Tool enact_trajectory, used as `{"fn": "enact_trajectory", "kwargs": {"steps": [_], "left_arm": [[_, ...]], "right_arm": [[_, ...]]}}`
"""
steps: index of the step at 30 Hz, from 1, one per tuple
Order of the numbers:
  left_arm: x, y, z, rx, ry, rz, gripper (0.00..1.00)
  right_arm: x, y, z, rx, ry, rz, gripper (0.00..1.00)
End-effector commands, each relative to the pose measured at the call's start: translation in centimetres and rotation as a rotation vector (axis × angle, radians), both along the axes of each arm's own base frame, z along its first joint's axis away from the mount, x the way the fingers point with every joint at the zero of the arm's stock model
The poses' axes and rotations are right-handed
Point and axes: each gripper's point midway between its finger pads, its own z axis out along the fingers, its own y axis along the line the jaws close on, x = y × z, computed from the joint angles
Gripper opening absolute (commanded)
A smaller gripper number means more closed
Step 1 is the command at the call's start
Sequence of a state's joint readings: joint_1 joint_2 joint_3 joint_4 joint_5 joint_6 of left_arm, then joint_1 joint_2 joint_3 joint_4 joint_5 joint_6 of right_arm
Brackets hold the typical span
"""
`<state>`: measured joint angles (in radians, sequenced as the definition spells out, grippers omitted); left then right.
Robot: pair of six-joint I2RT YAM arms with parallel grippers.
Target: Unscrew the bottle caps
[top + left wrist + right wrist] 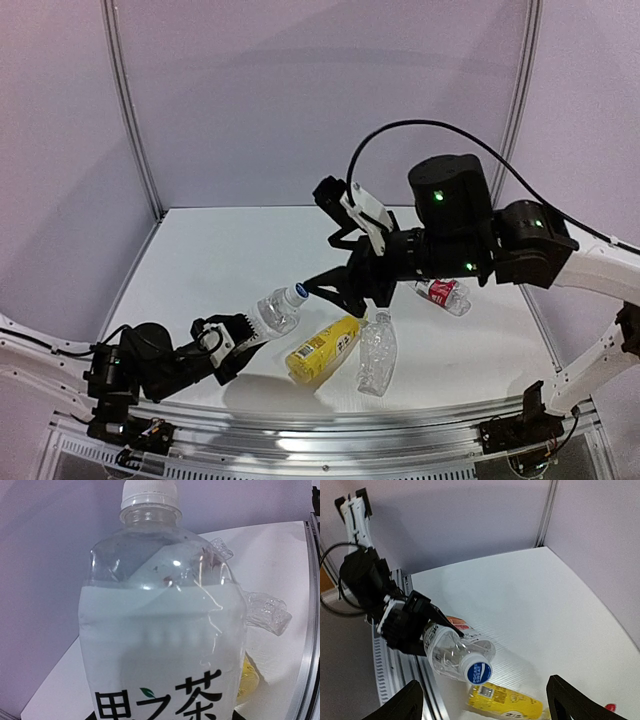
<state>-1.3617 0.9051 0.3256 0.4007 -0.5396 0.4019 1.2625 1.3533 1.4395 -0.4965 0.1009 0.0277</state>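
My left gripper [235,340] is shut on the labelled clear bottle [272,312] and holds it off the table, neck toward the right arm. Its blue-and-white cap [296,294] sits on the neck and faces the right wrist camera [476,670]. In the left wrist view the bottle [160,630] fills the frame, with the cap [150,492] at the top. My right gripper [345,293] hangs just past the cap, open wide with nothing between its fingers [402,705]. On the table lie a yellow bottle [322,350], a plain clear bottle [377,352] and a red-label bottle [443,294].
The metal rail [330,425] runs along the table's near edge below the bottles. White wall panels close the back and sides. A small red patch [610,707] shows at the lower right of the right wrist view.
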Motion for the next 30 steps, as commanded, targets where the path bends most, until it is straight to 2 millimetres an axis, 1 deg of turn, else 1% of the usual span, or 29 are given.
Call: {"fn": "enact_trajectory", "kwargs": {"steps": [1, 3, 4, 6, 8, 14, 18, 20, 22, 24, 30], "left_arm": [[0.1, 0.0, 0.8, 0.022, -0.084, 0.061, 0.0], [-0.1, -0.5, 0.1, 0.081, -0.118, 0.075, 0.0], [-0.1, -0.6, 0.1, 0.093, -0.134, 0.083, 0.0], [-0.4, -1.0, -0.3, 0.123, -0.153, 0.082, 0.0], [-0.3, -1.1, -0.6, 0.145, -0.16, 0.093, 0.0], [-0.3, -0.9, -0.4, 0.139, -0.161, 0.1, 0.0], [-0.3, -0.9, -0.4, 0.139, -0.163, 0.101, 0.0], [-0.4, -0.9, -0.3, 0.137, -0.167, 0.1, 0.0], [-0.5, -0.8, -0.1, 0.128, -0.167, 0.099, 0.0], [-0.5, -0.6, 0.2, 0.115, -0.167, 0.1, 0.0], [-0.7, -0.5, 0.5, 0.099, -0.162, 0.085, 0.0]], "right_arm": [[0.5, 0.5, -5.9, -0.099, 0.468, -0.164, 0.86], [0.3, 1.1, -5.7, -0.057, 0.585, -0.138, 0.86], [0.5, 1.3, -5.6, -0.043, 0.617, -0.137, 0.87], [1.1, 1.2, -5.6, -0.048, 0.644, -0.168, 0.87], [1.4, 1.1, -6.0, -0.069, 0.668, -0.181, 0.85], [-0.5, 1.7, -7.3, -0.102, 0.805, -0.115, 0.75], [-1.3, 2.7, -8.4, -0.108, 0.877, -0.073, 0.67], [-1.3, 3.1, -8.6, -0.11, 0.885, -0.068, 0.65], [-0.9, 3.0, -8.7, -0.111, 0.875, -0.084, 0.65], [-0.2, 2.6, -8.6, -0.11, 0.854, -0.114, 0.66], [1.1, 1.3, -8.3, -0.109, 0.81, -0.178, 0.7]]}}
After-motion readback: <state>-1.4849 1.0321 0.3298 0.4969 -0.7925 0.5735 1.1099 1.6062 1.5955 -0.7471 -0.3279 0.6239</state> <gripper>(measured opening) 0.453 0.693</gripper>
